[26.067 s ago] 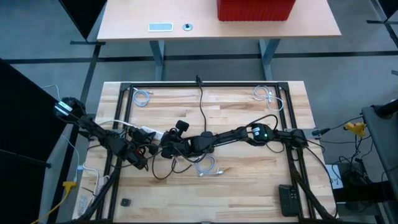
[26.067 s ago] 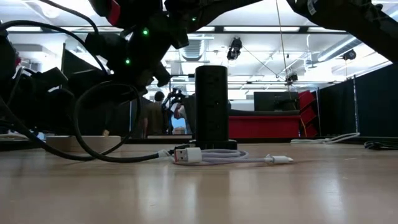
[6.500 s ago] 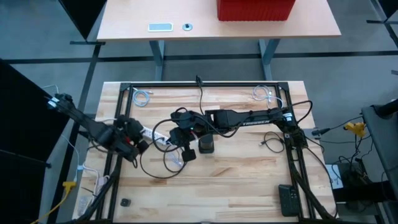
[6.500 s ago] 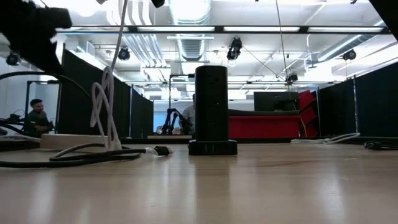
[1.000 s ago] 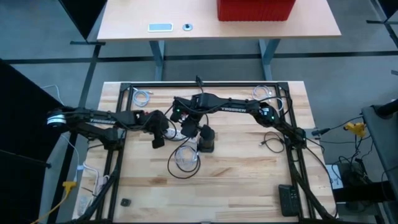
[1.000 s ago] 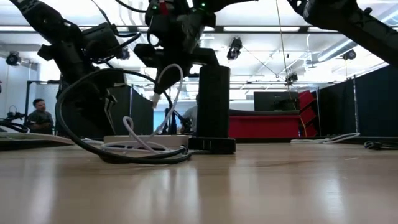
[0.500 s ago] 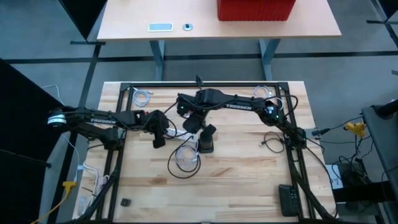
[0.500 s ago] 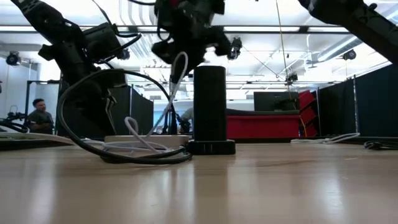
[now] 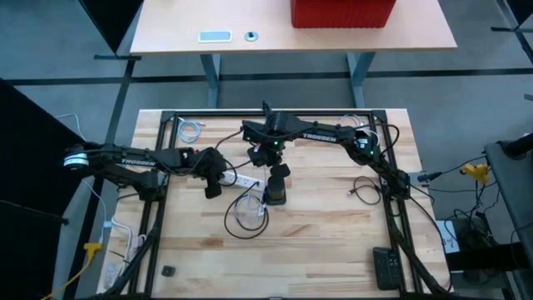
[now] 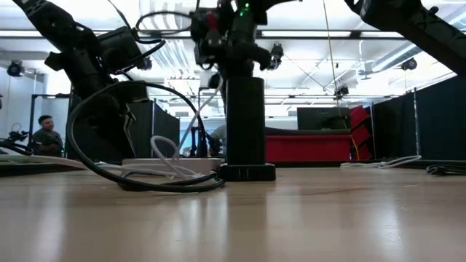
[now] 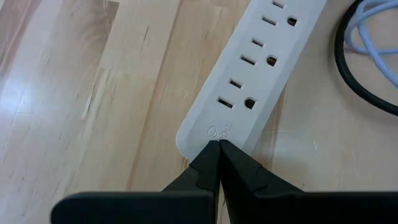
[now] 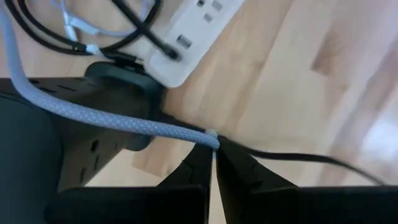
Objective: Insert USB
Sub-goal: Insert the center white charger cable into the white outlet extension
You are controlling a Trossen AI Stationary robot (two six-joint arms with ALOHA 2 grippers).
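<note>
Wooden counter point(image 9: 333, 225), frame centre: black tower power strip point(image 9: 276, 188) upright. Right gripper point(image 12: 213, 151) above it, clamped on grey braided USB cable point(image 12: 93, 114). Left gripper point(image 11: 218, 149), fingers together, empty, touching white power strip point(image 11: 252, 81), centre-left.

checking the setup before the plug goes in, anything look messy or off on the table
Somewhat messy: a loose tangle of black and pale cables lies on the wooden table beside the upright black tower power strip. The right gripper pinches a grey braided cable; the left gripper presses the white flat power strip. Nothing looks damaged.
</note>
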